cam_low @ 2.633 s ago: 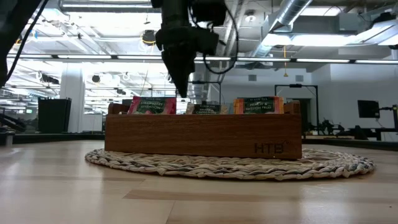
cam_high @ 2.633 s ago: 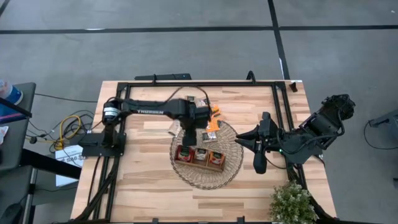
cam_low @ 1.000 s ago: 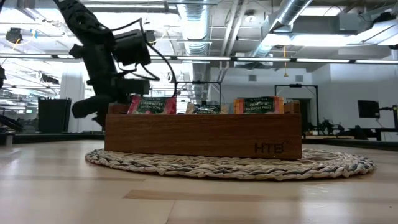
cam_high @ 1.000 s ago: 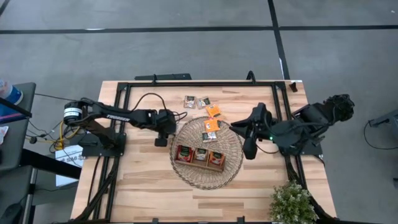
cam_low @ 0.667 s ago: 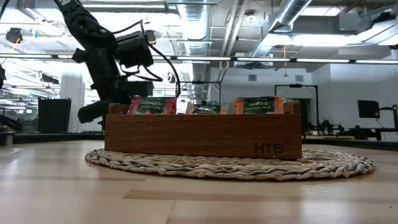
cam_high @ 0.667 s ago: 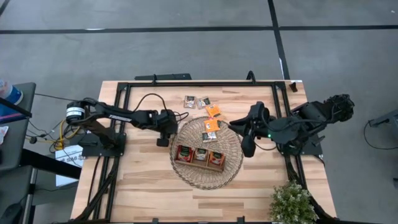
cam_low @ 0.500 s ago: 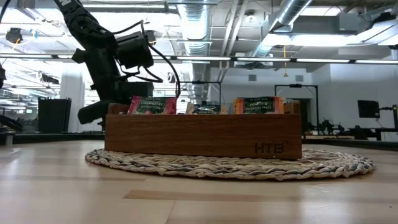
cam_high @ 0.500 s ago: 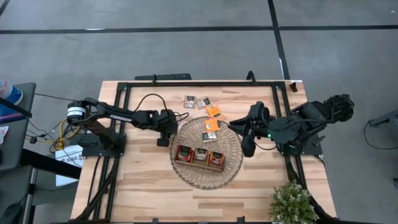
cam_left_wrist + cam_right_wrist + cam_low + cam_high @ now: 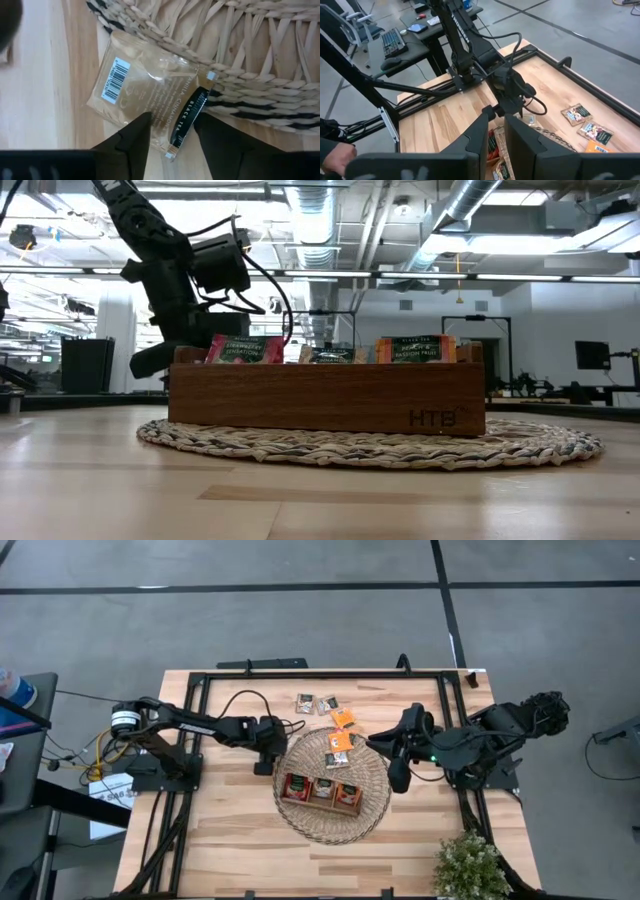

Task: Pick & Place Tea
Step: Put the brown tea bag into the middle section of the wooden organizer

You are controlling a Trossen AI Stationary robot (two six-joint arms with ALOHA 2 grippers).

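Item: pale sachet [image 9: 150, 107], one flat tea packet, lying at centre of the left wrist frame, half on the bare wood and half against the woven basket edge [image 9: 260, 80]. In the high view it sits at the basket's left rim, under the left pincer [image 9: 264, 762]. You should expect it to be very light, thin, crinkly and probably slippery, with nothing stiff to push against. Take it by an edge or corner that overhangs the weave; a flat pinch from above will likely slide off.

Writing on it: a barcode patch at its upper left, a dark strip reading "BLACK TEA", and faint print that looks like "VANILLA CINNAMON".

Left pincer [image 9: 170, 137]: fingers spread, one tip either side of the dark strip, just over the sachet; whether they touch it you cannot tell.

Further stock: loose sachets [image 9: 316, 703] at upper centre of the high frame on the surface [image 9: 230, 840], two orange sachets [image 9: 342, 730] near the basket's upper rim. Filed sachets stand in the wooden tray [image 9: 325, 395]; the tray front carries "HTB" at lower right, and the red sachet [image 9: 245, 349] and orange one [image 9: 408, 349] bear labels too small to read.

Right pincer [image 9: 395, 780]: waits over the basket's right rim, fingers close with a narrow gap, holding nothing.

Also: potted plant [image 9: 468, 865], lower right.
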